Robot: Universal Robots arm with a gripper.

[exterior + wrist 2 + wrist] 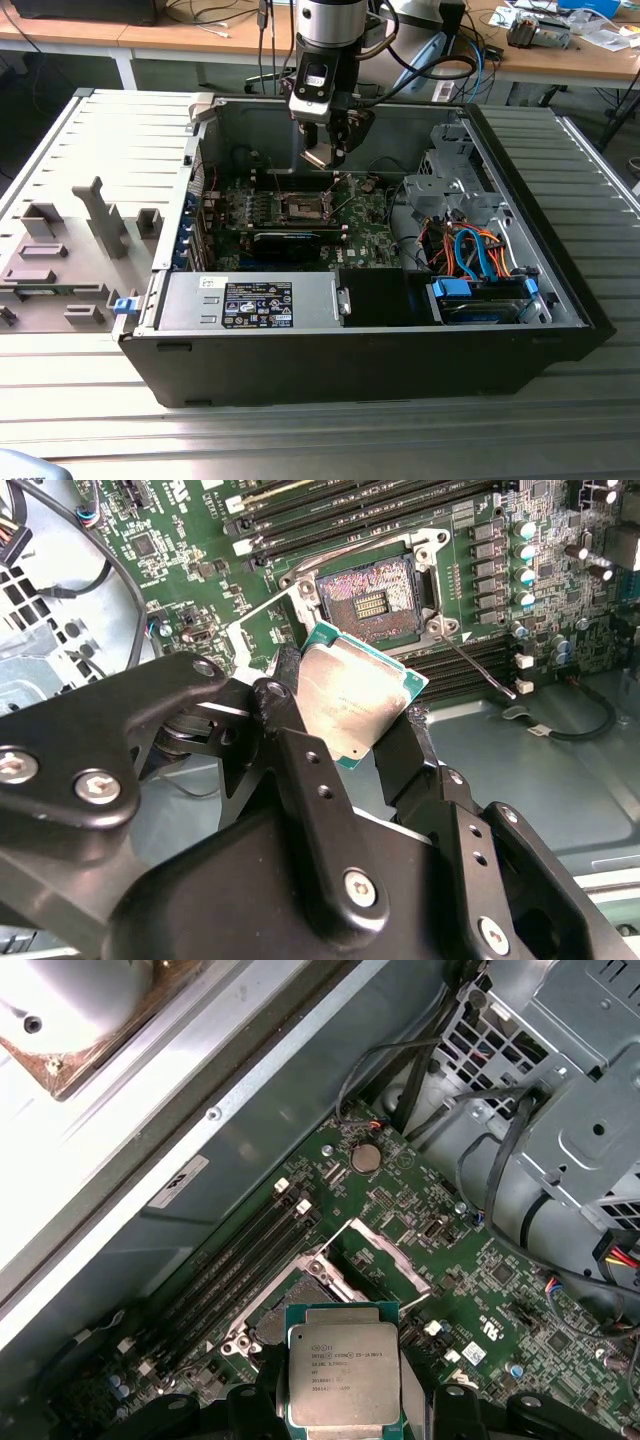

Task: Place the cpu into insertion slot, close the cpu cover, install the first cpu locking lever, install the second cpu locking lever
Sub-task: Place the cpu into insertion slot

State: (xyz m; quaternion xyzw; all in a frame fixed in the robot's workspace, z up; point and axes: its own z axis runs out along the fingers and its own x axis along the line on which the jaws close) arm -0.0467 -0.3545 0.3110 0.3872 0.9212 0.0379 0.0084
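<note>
One gripper hangs over the open computer case, which lies on its side on a ribbed metal table. Its two black fingers are closed on the one cpu and hold it by two opposite edges, with the silver-grey metal top toward both wrist cameras. The cpu is in the air, tilted, above the green motherboard and touching nothing except the fingers. In the first wrist view the cpu covers a part of the one insertion slot, so it is over the slot but not yet in it. In the second wrist view the insertion slot is bare, with the brownish centre and the silvery rim visible. The one cpu cover is open: the thin frame stands up from one side of the slot, and the board is visible through its window. One locking lever, a thin metal rod, stands out loose beside the slot; a second one I cannot tell. One round coin battery sits on the board, well apart from the slot.
</note>
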